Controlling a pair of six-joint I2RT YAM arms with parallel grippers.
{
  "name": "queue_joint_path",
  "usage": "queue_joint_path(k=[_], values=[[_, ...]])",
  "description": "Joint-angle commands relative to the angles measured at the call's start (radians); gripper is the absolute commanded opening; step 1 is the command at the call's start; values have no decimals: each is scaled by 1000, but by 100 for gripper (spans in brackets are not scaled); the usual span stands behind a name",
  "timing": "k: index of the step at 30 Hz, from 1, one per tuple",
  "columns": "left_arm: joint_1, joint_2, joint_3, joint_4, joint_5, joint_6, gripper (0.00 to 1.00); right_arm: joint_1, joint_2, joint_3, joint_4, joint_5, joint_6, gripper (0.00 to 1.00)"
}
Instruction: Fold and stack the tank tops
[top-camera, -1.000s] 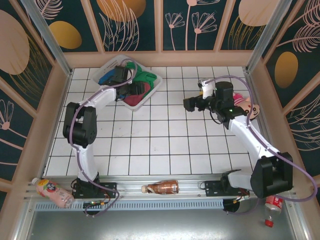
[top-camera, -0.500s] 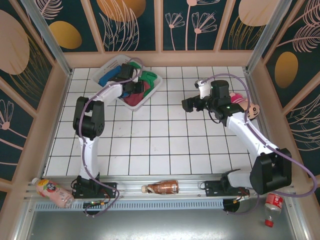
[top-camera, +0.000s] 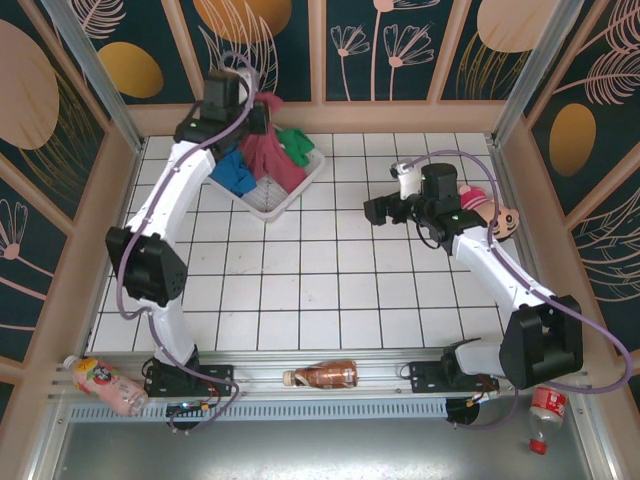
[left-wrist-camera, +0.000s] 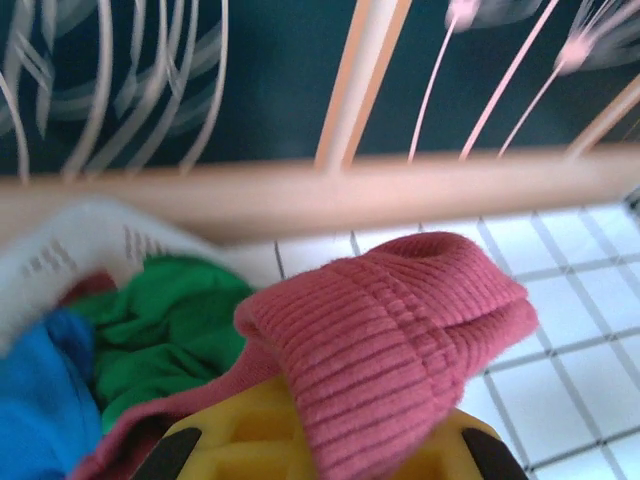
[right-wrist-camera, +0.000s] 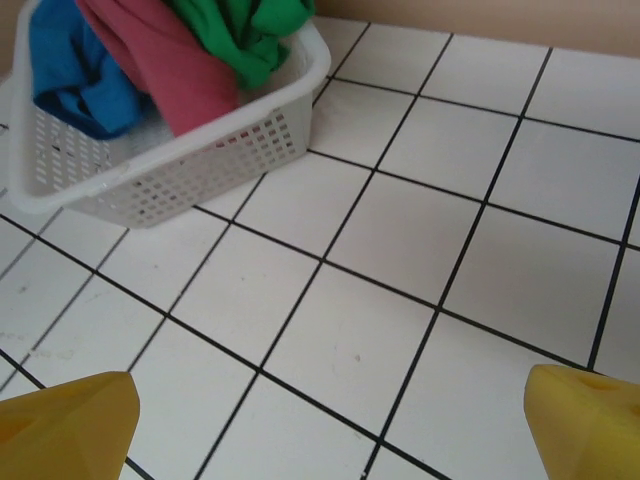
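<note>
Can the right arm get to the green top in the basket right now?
Probably yes. The green top sits at the basket corner facing the open right gripper, with bare tiles between. The maroon top hangs right beside it and might get caught.

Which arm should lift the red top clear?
Left. The left jaws are shut on the red top, its lower end in the basket; the right jaws stand open over tiles.

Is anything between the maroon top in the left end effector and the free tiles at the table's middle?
Nothing visible lies on those tiles. The maroon top hangs from the left end effector into the white basket, so its lower part must clear the near wall. The right end effector, open, hovers to the right.
</note>
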Motion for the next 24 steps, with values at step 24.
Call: queue_joint_path(k=[24], values=[[-408,-169,181,390,162,-348,0,-109,-373,-155,163,-211,52,99]])
